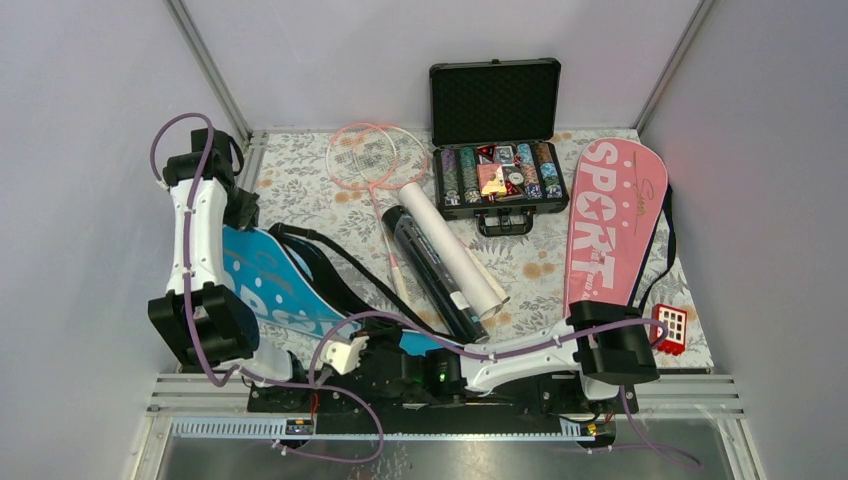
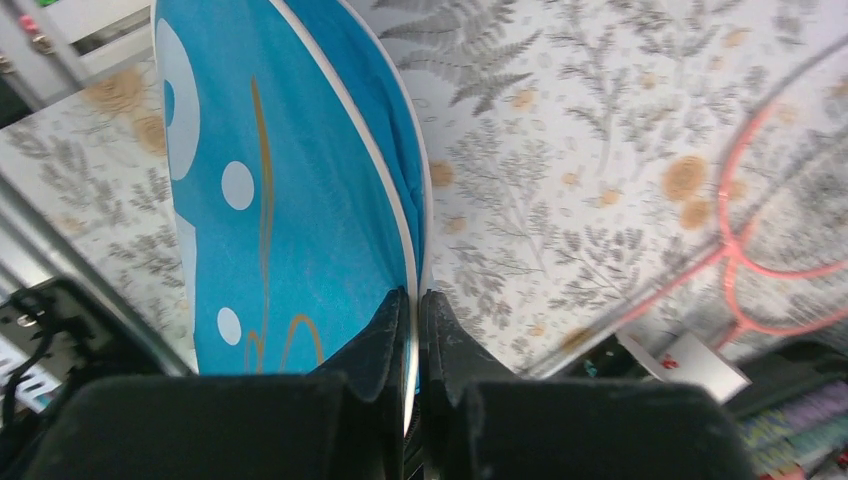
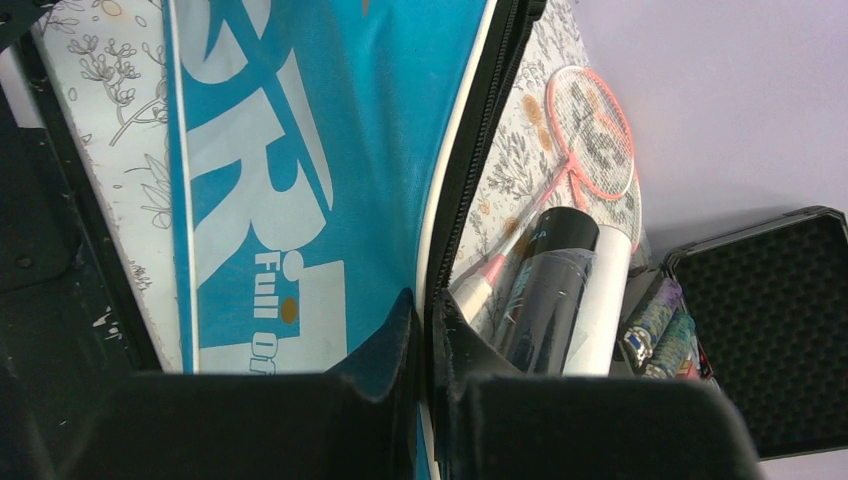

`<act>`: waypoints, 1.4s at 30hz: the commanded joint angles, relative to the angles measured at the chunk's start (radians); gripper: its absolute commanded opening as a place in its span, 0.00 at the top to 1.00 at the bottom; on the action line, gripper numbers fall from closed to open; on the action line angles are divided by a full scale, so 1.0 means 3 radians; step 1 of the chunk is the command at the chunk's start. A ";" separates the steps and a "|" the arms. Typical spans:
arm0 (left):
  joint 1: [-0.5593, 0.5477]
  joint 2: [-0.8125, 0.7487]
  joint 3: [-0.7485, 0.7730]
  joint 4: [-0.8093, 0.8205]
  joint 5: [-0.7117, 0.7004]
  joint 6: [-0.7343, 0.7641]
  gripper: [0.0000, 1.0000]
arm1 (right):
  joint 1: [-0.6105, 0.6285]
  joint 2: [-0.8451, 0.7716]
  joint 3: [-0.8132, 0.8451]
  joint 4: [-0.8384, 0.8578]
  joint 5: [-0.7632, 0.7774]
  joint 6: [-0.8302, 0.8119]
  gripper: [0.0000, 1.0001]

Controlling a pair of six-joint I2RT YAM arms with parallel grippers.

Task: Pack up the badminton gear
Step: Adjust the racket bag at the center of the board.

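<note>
Blue racket-shaped fabric cover [image 1: 265,285], lettered in white, is held up over the left of the floral-patterned table [image 1: 540,265]. Its white-piped edge is pinched between the closed fingers of the left gripper [image 2: 414,320] and is likewise clamped by the right gripper [image 3: 420,322] beside the black zip. 1 long dark tube [image 1: 432,270] and 1 long white tube [image 1: 450,243] are laid side by side at mid-table, apparently touching. At the right lies the pink "SPORT" cover [image 1: 610,215].
</note>
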 commanded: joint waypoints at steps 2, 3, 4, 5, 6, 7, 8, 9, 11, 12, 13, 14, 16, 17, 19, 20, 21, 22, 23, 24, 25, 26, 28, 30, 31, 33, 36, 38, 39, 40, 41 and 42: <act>0.0000 -0.0337 0.0096 0.0347 0.0283 0.0195 1.00 | -0.0291 -0.0429 0.0190 0.0073 -0.0174 0.0205 0.87; 0.0000 -0.0378 0.0069 0.0402 0.0271 0.0257 1.00 | -0.0336 -0.0494 0.0214 -0.0054 -0.0289 0.0345 0.82; 0.0000 -0.0422 0.0020 0.0461 0.0289 0.0322 1.00 | -0.0380 -0.0550 0.0236 -0.0180 -0.0476 0.0488 0.77; 0.0000 -0.0475 -0.0048 0.0544 0.0332 0.0389 1.00 | -0.0418 -0.0614 0.0272 -0.0301 -0.0638 0.0659 0.72; 0.0000 -0.0532 -0.0142 0.0637 0.0397 0.0447 1.00 | -0.0457 -0.0670 0.0306 -0.0391 -0.0786 0.0826 0.69; 0.0000 -0.0602 -0.0256 0.0739 0.0479 0.0494 1.00 | -0.0505 -0.0728 0.0342 -0.0450 -0.0961 0.0999 0.67; 0.0000 -0.0675 -0.0363 0.0844 0.0566 0.0528 1.00 | -0.0583 -0.0787 0.0369 -0.0500 -0.1169 0.1204 0.66; 0.0000 -0.0759 -0.0470 0.0965 0.0638 0.0567 1.00 | -0.0668 -0.0838 0.0396 -0.0515 -0.1365 0.1466 0.65; 0.0000 -0.0927 -0.0618 0.1127 0.0702 0.0630 1.00 | -0.0857 -0.0916 0.0446 -0.0473 -0.1652 0.1833 0.63; 0.0000 -0.0989 -0.0676 0.1191 0.0714 0.0658 1.00 | -0.0957 -0.0917 0.0480 -0.0450 -0.1786 0.2031 0.63; 0.0000 -0.1029 -0.0714 0.1226 0.0725 0.0675 1.00 | -0.1077 -0.0902 0.0518 -0.0421 -0.1897 0.2209 0.63; 0.0000 -0.1061 -0.0746 0.1242 0.0729 0.0687 1.00 | -0.1186 -0.0855 0.0574 -0.0389 -0.2004 0.2348 0.63; 0.0000 -0.1082 -0.0782 0.1263 0.0905 0.0714 1.00 | -0.1362 -0.0691 0.0762 -0.0367 -0.2175 0.2458 0.63; 0.0000 -0.1087 -0.0799 0.1266 0.0960 0.0726 1.00 | -0.1427 -0.0582 0.0874 -0.0376 -0.2201 0.2464 0.63; 0.0000 -0.1116 -0.0828 0.1265 0.1005 0.0747 1.00 | -0.1501 -0.0368 0.1110 -0.0441 -0.2281 0.2504 0.64; 0.0000 -0.1139 -0.0846 0.1267 0.0999 0.0756 1.00 | -0.1524 -0.0277 0.1234 -0.0490 -0.2337 0.2560 0.64; 0.0000 -0.1168 -0.0866 0.1281 0.0999 0.0766 1.00 | -0.1533 -0.0185 0.1349 -0.0538 -0.2378 0.2608 0.64; 0.0000 -0.1197 -0.0883 0.1285 0.0989 0.0776 1.00 | -0.1537 -0.0105 0.1451 -0.0556 -0.2423 0.2639 0.64; 0.0000 -0.1220 -0.0893 0.1288 0.0981 0.0786 1.00 | -0.1540 -0.0016 0.1533 -0.0559 -0.2456 0.2669 0.64; 0.0000 -0.1246 -0.0901 0.1292 0.0973 0.0792 1.00 | -0.1543 0.0070 0.1607 -0.0542 -0.2475 0.2704 0.64; -0.0003 -0.1274 -0.0911 0.1292 0.0964 0.0798 1.00 | -0.1543 0.0140 0.1664 -0.0490 -0.2487 0.2745 0.64; 0.0000 -0.1294 -0.0928 0.1289 0.0955 0.0798 1.00 | -0.1542 0.0238 0.1702 -0.0442 -0.2504 0.2768 0.64; 0.0000 -0.1320 -0.0969 0.1291 0.0978 0.0793 1.00 | -0.1546 0.0372 0.1767 -0.0357 -0.2521 0.2804 0.64; 0.0000 -0.1345 -0.1011 0.1288 0.1024 0.0798 1.00 | -0.1558 0.0503 0.1872 -0.0347 -0.2512 0.2808 0.60; -0.0003 -0.1361 -0.1022 0.1282 0.1036 0.0798 1.00 | -0.1556 0.0560 0.1900 -0.0347 -0.2496 0.2801 0.58; -0.0001 -0.1395 -0.1064 0.1282 0.1054 0.0798 1.00 | -0.1584 0.0660 0.1986 -0.0335 -0.2457 0.2798 0.51; -0.0001 -0.1427 -0.1111 0.1279 0.1070 0.0803 1.00 | -0.1640 0.0781 0.2082 -0.0346 -0.2443 0.2833 0.44; 0.0000 -0.1438 -0.1127 0.1278 0.1065 0.0804 1.00 | -0.1680 0.0877 0.2169 -0.0410 -0.2484 0.2858 0.42; -0.0003 -0.1441 -0.1126 0.1277 0.1070 0.0807 1.00 | -0.1692 0.0918 0.2205 -0.0448 -0.2503 0.2859 0.40; 0.0000 -0.1453 -0.1124 0.1273 0.1075 0.0812 1.00 | -0.1700 0.0949 0.2237 -0.0475 -0.2504 0.2847 0.38; 0.0000 -0.1457 -0.1114 0.1269 0.1068 0.0820 1.00 | -0.1704 0.0966 0.2245 -0.0483 -0.2497 0.2844 0.36; 0.0000 -0.1460 -0.1112 0.1259 0.1052 0.0828 1.00 | -0.1709 0.0982 0.2248 -0.0480 -0.2494 0.2840 0.34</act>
